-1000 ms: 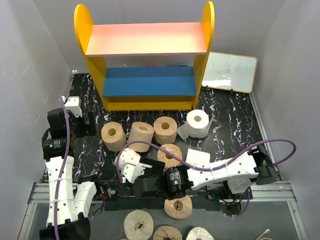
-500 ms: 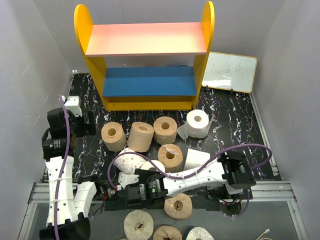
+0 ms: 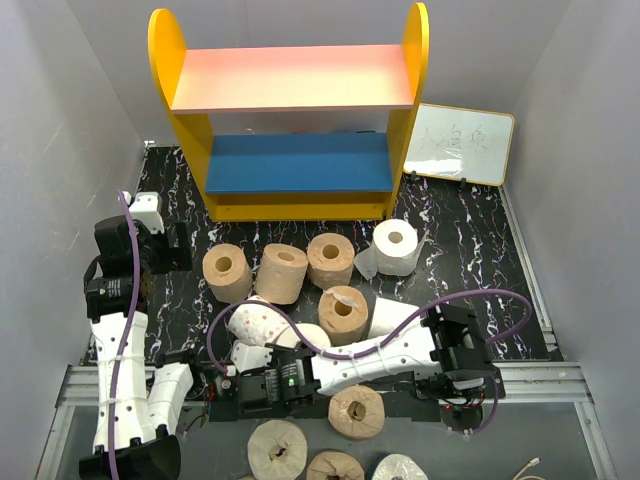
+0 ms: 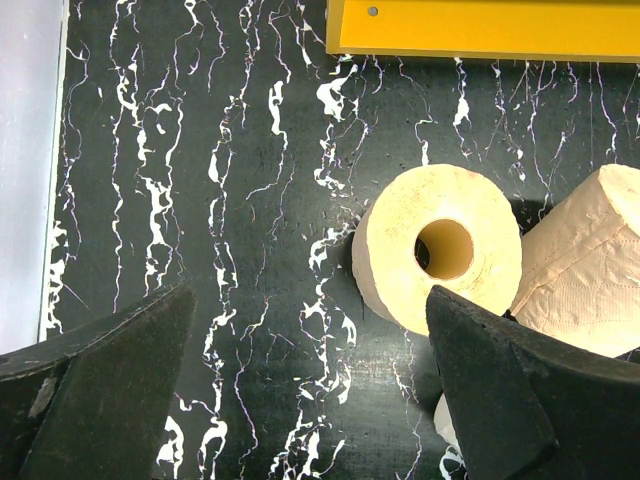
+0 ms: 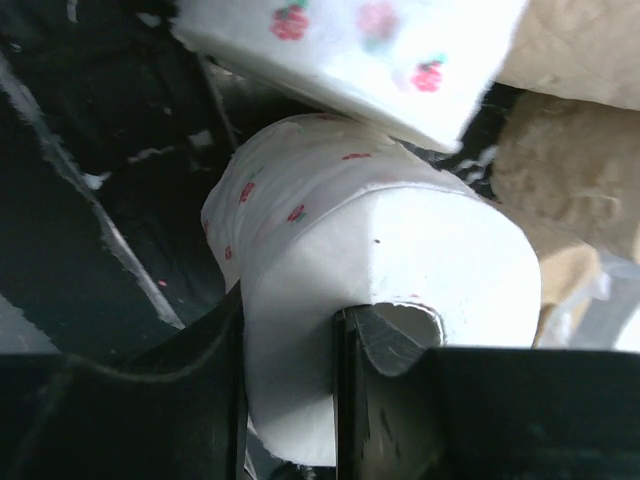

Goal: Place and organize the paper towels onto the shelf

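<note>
shelf (image 3: 290, 78) bare on both boards, so nothing is placed yet. the paper towels (image 3: 331, 259) all lie on the table (image 3: 470, 230) in front of it. right gripper (image 5: 290, 350) pinches the wall of the pink-dotted roll (image 5: 400, 250), one finger in the core, near the arm bases; can't tell if it's lifted. left gripper (image 4: 300, 400) wide, empty, near a tan roll (image 4: 440, 250). every roll left to shelve.

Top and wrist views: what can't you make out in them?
Top view: white board writing, too small to read.
Top view: tan roll at the bottom, cut by the edge.
Left wrist view: shelf, only a yellow strip at the top edge.
Right wrist view: blurred paper above the dotted roll; sheet or roll unclear.
</note>
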`<control>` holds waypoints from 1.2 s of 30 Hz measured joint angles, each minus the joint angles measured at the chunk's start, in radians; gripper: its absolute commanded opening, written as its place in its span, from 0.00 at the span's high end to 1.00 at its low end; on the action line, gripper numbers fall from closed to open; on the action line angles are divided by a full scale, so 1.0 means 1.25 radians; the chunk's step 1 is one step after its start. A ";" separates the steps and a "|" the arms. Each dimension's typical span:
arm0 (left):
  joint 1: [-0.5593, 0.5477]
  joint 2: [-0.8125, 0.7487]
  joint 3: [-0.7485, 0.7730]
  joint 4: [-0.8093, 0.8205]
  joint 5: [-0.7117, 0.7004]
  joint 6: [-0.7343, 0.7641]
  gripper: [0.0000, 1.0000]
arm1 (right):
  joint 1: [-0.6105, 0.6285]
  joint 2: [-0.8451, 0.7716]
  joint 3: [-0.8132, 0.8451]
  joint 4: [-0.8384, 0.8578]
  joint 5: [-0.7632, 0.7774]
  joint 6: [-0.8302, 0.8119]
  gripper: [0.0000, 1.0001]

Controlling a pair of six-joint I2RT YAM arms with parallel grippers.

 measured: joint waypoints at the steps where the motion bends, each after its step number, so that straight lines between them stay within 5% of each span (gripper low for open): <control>1: 0.000 0.001 0.000 0.000 0.000 0.000 0.01 | 0.000 0.005 0.015 -0.020 0.010 0.004 1.00; 9: 0.000 0.013 0.000 0.000 0.000 0.000 0.01 | 0.000 -0.016 0.266 -0.222 0.075 0.018 1.00; 17: 0.000 0.015 0.000 0.000 0.000 0.000 0.01 | -0.019 -0.213 0.308 -0.223 0.262 -0.004 1.00; 28: 0.000 0.009 -0.003 0.003 0.001 0.000 0.01 | -0.616 -0.285 0.173 0.087 0.199 -0.223 1.00; 36: 0.000 -0.016 -0.004 0.006 0.007 0.001 0.01 | -0.691 -0.216 0.127 0.349 0.065 -0.409 1.00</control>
